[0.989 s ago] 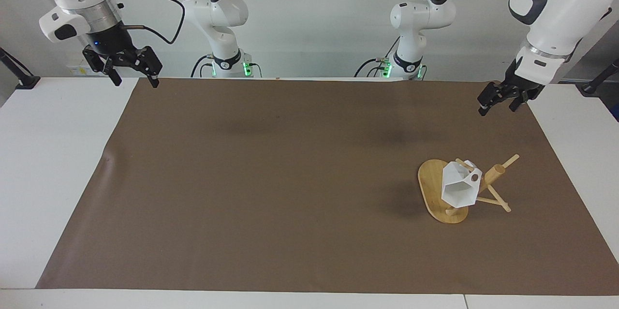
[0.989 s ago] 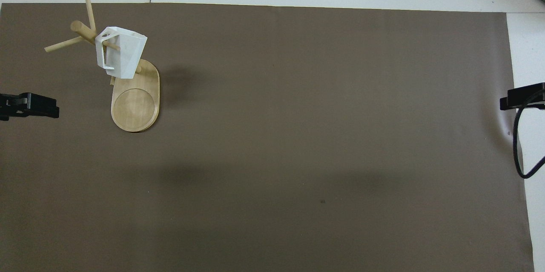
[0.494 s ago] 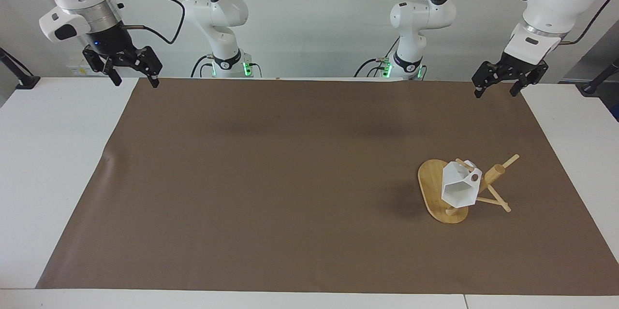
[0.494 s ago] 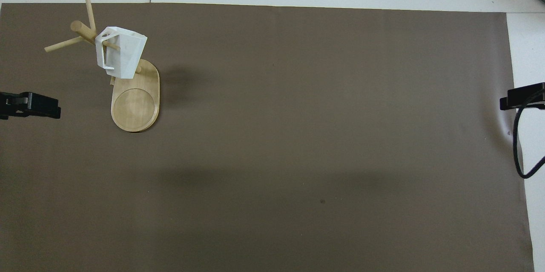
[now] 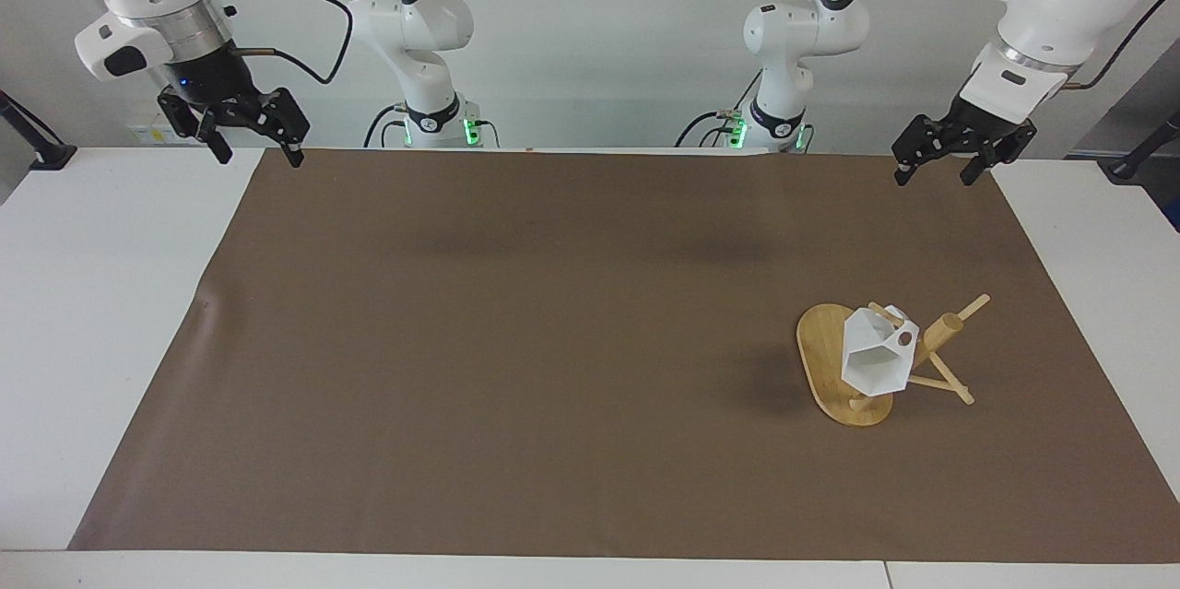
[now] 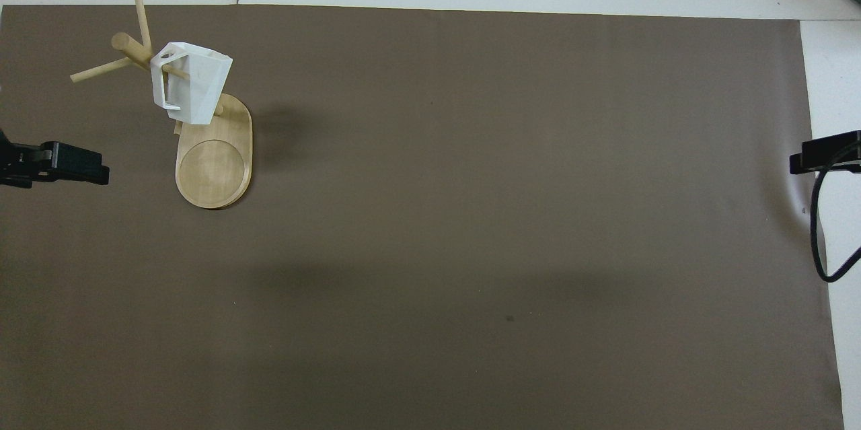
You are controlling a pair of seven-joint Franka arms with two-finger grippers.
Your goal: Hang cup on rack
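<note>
Well apart from both pincers, cup (image 5: 874, 357) hangs on rack (image 5: 823, 357).

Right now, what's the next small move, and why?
Probably none beyond parking: hold both arms where they are. The cup hangs by its handle on a peg of the rack, and nothing touches it. The left gripper is open, high over the mat's edge nearest the robots; the right gripper waits open over its own corner.
</note>
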